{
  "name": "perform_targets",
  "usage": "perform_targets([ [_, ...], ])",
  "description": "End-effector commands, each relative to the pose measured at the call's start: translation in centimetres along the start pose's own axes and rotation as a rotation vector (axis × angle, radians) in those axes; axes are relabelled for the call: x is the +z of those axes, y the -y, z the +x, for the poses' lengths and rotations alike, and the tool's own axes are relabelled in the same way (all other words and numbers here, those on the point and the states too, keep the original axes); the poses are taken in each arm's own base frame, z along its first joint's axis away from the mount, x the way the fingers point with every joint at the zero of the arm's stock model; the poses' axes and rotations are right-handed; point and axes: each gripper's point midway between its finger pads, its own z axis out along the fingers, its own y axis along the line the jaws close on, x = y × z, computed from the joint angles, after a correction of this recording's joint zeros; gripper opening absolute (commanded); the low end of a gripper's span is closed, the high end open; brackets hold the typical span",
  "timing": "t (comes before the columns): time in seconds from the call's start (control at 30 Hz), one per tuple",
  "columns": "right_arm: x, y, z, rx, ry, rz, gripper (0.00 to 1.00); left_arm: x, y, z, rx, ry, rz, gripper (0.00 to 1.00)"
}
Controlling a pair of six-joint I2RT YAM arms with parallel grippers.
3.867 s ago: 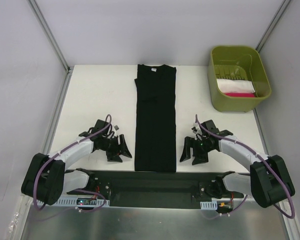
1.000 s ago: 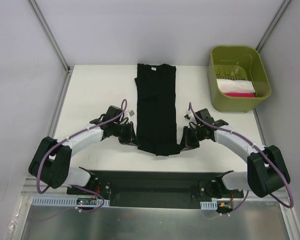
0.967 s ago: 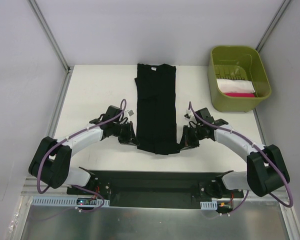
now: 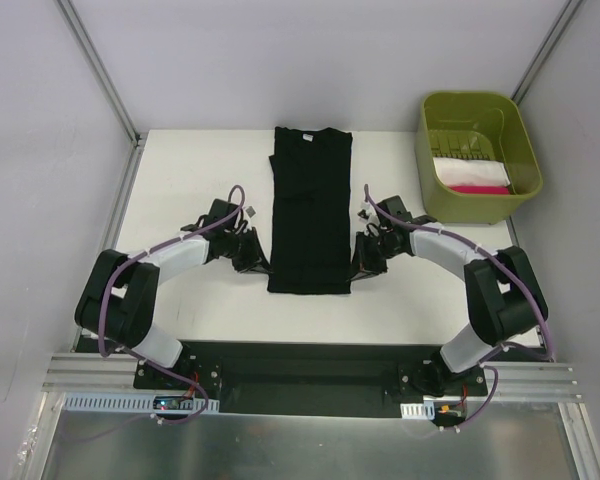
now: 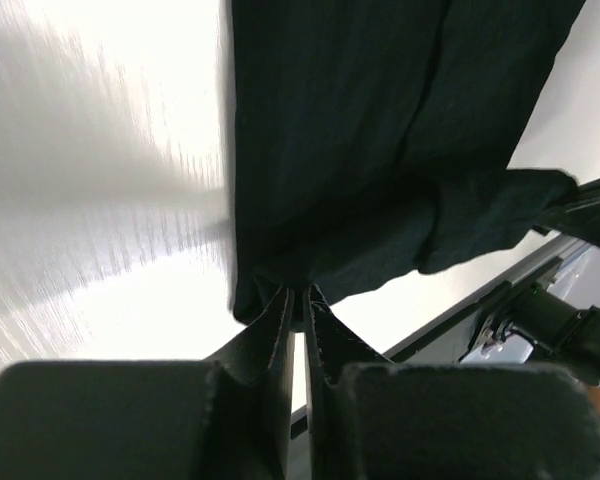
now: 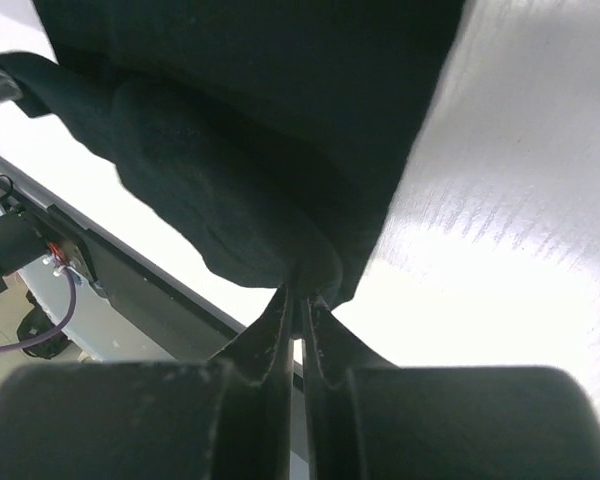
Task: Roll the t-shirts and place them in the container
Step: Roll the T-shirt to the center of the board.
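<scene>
- On the table [image 4: 180, 180], the t-shirt [image 4: 311, 215] lies lengthwise at the frame's centre.
- At its lower left edge is the left gripper [image 4: 257, 258], touching it; at its lower right edge, the right gripper [image 4: 364, 255].
- In the upper right stands the bin [image 4: 470, 208], with cloths [image 4: 470, 175] inside.

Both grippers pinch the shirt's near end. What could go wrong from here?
The left gripper and right gripper each pinch only a thin edge of the t-shirt; one could slip, skewing the roll. The turned-over fabric looks bunched in both wrist views, so the roll may come out uneven.
</scene>
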Motion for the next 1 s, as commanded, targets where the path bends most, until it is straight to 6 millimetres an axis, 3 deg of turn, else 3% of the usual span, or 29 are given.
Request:
perform_targets([
  [0.0, -0.2, -0.1, -2.0, -0.023, 0.039, 0.005, 0.2, -0.1, 0.6, -2.4, 0.01, 0.052, 0.01, 0.11],
  [0.03, -0.4, 0.0, -2.5, -0.027, 0.054, 0.023, 0.28, -0.2, 0.7, -2.6, 0.013, 0.058, 0.012, 0.18],
  [0.07, -0.7, 0.3, -3.0, -0.025, 0.069, 0.035, 0.35, -0.5, 0.9, -3.1, 0.023, 0.068, 0.022, 0.32],
  [0.1, -1.2, 0.3, -3.6, -0.045, 0.092, 0.043, 0.45, -1.0, 1.4, -3.5, 0.042, 0.083, 0.033, 0.37],
  [0.2, -3.8, 0.4, -5.7, -0.143, 0.177, 0.064, 0.52, -3.0, 3.0, -4.1, 0.173, 0.108, 0.074, 0.44],
  [0.27, -4.7, -0.3, -5.1, -0.22, 0.161, 0.043, 0.52, -3.4, 3.3, -2.8, 0.188, 0.081, 0.113, 0.46],
  [0.3, -4.8, -0.6, -4.7, -0.248, 0.147, 0.021, 0.51, -3.8, 4.1, -1.7, 0.177, 0.043, 0.169, 0.42],
  [0.37, -4.4, -1.3, -2.6, -0.266, 0.063, -0.032, 0.47, -3.5, 3.8, 0.4, 0.128, -0.026, 0.202, 0.32],
  [0.4, -4.1, -1.4, -1.8, -0.254, 0.033, -0.054, 0.42, -3.4, 4.2, 1.3, 0.126, -0.054, 0.223, 0.19],
  [0.5, -3.1, -2.1, 0.4, -0.233, -0.04, -0.121, 0.27, -2.9, 4.5, 2.6, 0.166, -0.099, 0.26, 0.02],
  [0.67, -1.2, -3.5, 2.1, -0.312, -0.142, -0.182, 0.17, -1.6, 4.8, 3.5, 0.198, -0.152, 0.29, 0.0],
  [0.97, 1.3, -3.4, 1.5, -0.319, -0.205, -0.149, 0.1, 1.0, 3.8, 3.4, 0.188, -0.209, 0.259, 0.0],
])
